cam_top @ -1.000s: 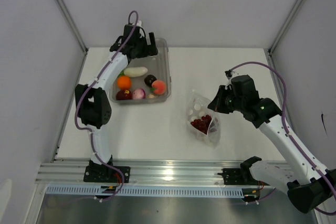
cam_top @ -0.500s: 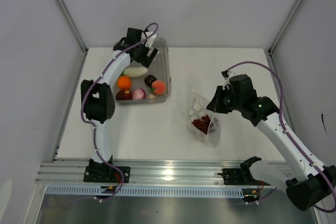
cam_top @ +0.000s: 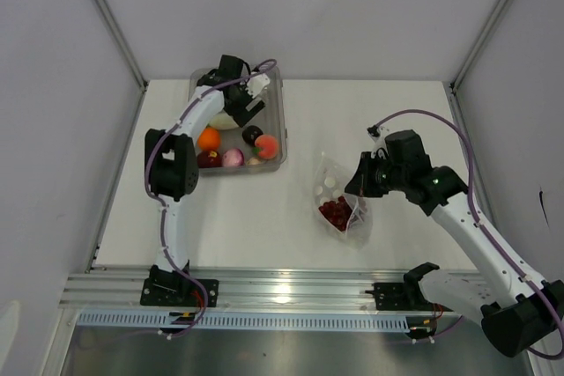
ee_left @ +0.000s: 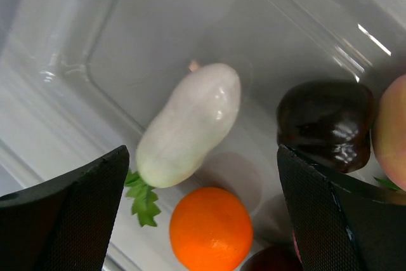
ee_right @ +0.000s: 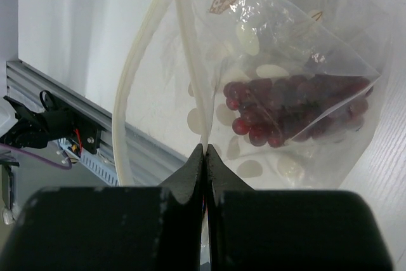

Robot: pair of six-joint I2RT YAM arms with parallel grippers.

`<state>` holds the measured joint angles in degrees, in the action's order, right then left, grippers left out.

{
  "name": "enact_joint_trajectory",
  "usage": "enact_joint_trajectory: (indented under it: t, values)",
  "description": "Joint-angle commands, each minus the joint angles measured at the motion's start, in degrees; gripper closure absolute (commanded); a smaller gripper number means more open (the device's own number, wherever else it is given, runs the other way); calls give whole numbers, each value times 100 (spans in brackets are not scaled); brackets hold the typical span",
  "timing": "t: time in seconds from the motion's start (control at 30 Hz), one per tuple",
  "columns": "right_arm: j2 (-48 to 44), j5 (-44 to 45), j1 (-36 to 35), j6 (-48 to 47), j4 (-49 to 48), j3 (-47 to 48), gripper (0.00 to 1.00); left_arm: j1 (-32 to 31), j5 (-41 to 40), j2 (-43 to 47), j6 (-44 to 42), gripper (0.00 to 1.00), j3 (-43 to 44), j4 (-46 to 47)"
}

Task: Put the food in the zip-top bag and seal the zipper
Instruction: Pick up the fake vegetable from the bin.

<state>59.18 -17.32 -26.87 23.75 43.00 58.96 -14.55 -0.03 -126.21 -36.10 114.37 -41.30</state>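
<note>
The wide-open left gripper [cam_top: 251, 99] has been swung over the white piece [ee_left: 190, 122] in the bin [cam_top: 283, 121], likely grasped next; the bag [ee_right: 304, 87] is kept pinched by the right gripper [ee_right: 204, 157].

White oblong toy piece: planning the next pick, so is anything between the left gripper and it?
Nothing visible. The white oblong toy piece lies uncovered in the clear rigid bin, below the open left gripper.

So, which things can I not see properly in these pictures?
- Top view: white piece, mostly under the left arm.
- Left wrist view: peach, cut by the right edge.
- Right wrist view: pale dots printed on the bag, blurred by crinkled plastic.
</note>
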Motion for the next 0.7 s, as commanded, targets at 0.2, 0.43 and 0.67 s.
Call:
enact_joint_trajectory:
  t: [0.2, 0.43, 0.67]
  values:
    - [-292, -377, 42, -283, -99, -420, 100, 48, 258, -439, -240, 1, 622, -573]
    - [-407, -430, 42, -415, -108, -464, 100, 101, 329, -641, -512, 3, 543, -599]
    - [-416, -737, 33, -380, -161, -579, 100, 259, 408, -896, -565, 6, 525, -678]
